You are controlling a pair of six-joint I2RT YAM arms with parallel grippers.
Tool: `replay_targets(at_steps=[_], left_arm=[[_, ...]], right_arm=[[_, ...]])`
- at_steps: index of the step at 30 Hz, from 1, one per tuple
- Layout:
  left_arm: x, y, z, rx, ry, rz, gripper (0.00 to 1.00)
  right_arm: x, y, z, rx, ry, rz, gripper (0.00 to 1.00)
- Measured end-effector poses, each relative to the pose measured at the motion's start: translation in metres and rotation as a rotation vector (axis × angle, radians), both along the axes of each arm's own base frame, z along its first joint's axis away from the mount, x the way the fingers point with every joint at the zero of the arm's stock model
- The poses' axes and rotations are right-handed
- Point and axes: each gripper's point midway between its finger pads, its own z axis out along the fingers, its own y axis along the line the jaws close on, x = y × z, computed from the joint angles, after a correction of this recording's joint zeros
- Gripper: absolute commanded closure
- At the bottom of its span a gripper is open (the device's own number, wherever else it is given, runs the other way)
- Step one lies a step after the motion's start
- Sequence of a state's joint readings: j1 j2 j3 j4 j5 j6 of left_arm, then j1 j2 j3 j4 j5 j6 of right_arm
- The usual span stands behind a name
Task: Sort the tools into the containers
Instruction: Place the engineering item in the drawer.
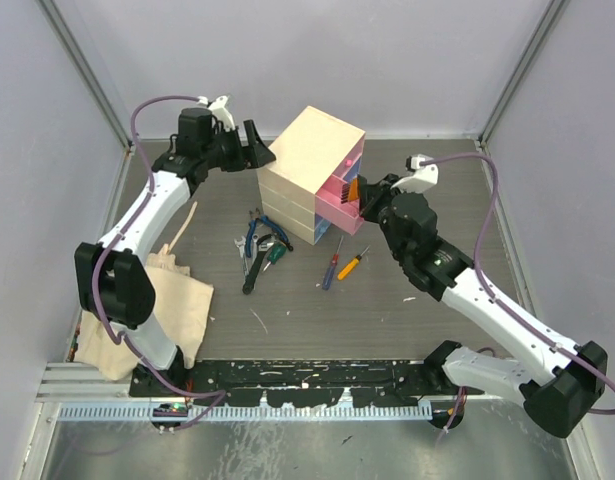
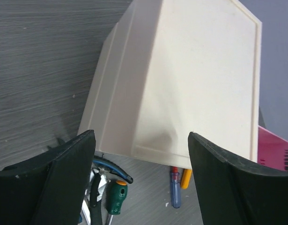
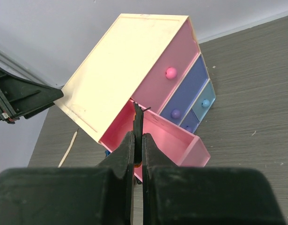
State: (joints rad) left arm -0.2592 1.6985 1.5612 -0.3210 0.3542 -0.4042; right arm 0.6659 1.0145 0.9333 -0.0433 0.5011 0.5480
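Black-and-orange, the small piece [image 3: 137,116] looks light, stiff and thin, so a pinch across its flat sides should suit it. Fingers of the right gripper [image 3: 137,137] press together on it above the open pink drawer [image 3: 193,152]. Fingers of the left gripper [image 2: 140,137] stand spread just beside the chest [image 2: 195,70], holding nothing.

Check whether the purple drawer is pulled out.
No, the purple drawer sits closed in the chest; only one pink drawer is pulled out.
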Motion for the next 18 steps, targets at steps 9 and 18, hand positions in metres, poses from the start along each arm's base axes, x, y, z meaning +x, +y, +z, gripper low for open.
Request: replay_targets(at_steps=[9, 18], left_arm=[[-0.009, -0.010, -0.012, -0.053, 0.014, -0.052, 0.21], [-0.014, -0.016, -0.016, -0.067, -0.007, -0.057, 0.21]], right_arm=[[0.013, 0.015, -0.002, -0.032, -0.028, 0.037, 0.95], [0.029, 0.027, -0.025, -0.059, 0.008, 0.036, 0.94]])
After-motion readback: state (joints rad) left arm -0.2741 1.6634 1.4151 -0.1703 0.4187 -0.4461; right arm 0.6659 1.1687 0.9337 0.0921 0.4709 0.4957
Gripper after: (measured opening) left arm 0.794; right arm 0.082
